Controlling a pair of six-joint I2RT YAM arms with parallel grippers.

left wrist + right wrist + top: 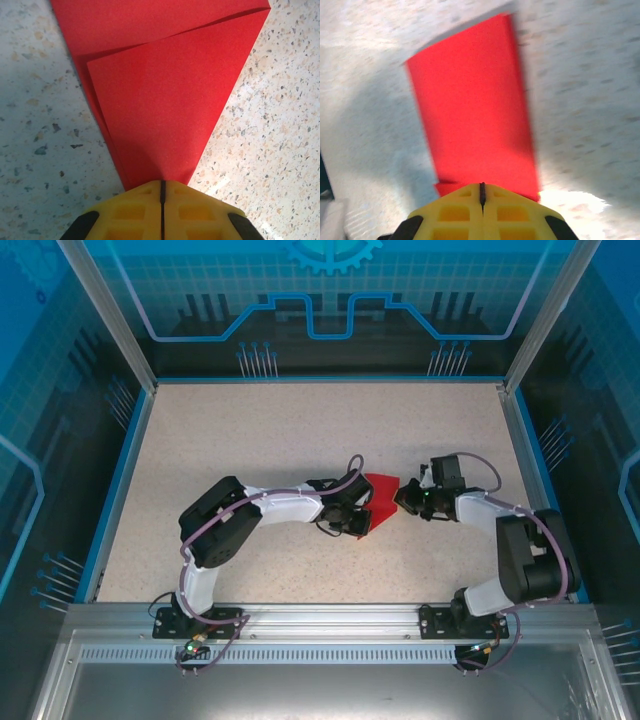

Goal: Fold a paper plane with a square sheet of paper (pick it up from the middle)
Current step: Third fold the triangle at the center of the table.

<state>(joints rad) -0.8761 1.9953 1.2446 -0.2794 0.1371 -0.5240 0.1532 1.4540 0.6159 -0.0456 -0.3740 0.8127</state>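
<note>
The half-folded red sheet of paper [378, 492] lies on the table [250, 440] between both arms — its pointed end runs into the left gripper [162, 186], pinched together on it, its blunt end lies free, the right gripper [482, 187] shut at the paper's right side.

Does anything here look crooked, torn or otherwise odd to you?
Nothing looks spilled or torn. One small oddity: the top flap of the folded red paper sits slightly askew, leaving a thin strip of the lower layer showing along its left edge in the left wrist view.
</note>
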